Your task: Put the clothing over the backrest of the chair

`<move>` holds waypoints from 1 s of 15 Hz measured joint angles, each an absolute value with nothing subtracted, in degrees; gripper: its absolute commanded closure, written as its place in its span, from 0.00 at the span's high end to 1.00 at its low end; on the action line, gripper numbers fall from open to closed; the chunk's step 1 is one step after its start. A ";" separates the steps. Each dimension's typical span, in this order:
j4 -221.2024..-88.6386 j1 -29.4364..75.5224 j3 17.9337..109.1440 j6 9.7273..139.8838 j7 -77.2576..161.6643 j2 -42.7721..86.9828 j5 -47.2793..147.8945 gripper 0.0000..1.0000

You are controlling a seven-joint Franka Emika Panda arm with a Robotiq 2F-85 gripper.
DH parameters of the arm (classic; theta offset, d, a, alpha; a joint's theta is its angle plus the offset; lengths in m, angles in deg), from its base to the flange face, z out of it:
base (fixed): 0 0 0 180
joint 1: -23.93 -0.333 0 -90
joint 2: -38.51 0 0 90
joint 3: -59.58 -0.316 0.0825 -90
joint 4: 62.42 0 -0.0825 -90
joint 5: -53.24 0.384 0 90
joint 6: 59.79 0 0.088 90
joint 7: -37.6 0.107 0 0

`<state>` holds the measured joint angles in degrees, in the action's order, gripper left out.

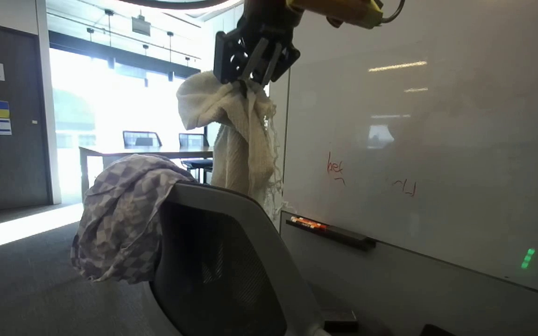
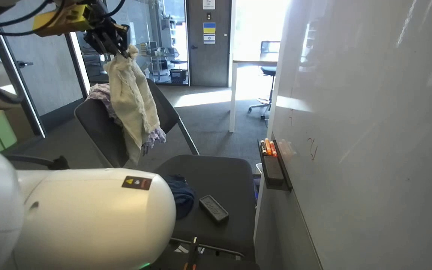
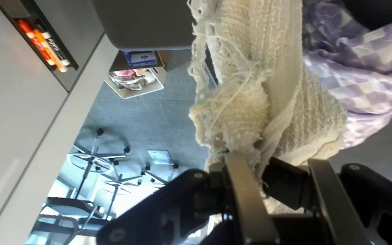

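W/ nearly closed hand [image 1: 251, 82], gripping 1 cream cloth [image 1: 245, 135], dangling it nr chair backrest [image 1: 224, 261] & chequered cloth [image 1: 122, 224] draped there.

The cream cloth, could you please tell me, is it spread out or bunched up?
Bunched up: in both exterior views, the cream cloth hangs in folds from the tool.

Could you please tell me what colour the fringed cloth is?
The fringed textured cloth is cream, clearest in the wrist view.
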<state>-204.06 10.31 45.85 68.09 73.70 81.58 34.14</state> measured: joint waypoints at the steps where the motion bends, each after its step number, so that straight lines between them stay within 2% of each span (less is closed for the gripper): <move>1: -204.10 9.53 45.33 68.65 71.45 82.34 36.68 0.08; 8: -205.75 1.73 38.35 71.71 60.17 80.55 53.56 0.08; 13: -206.97 1.43 40.52 82.40 47.51 68.47 55.91 0.08; 14: -206.88 1.78 40.86 84.30 45.65 65.64 55.88 0.36; 15: -206.69 2.09 41.06 85.84 44.29 63.08 55.84 0.37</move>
<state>-206.69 2.09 41.06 85.84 44.29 63.08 55.84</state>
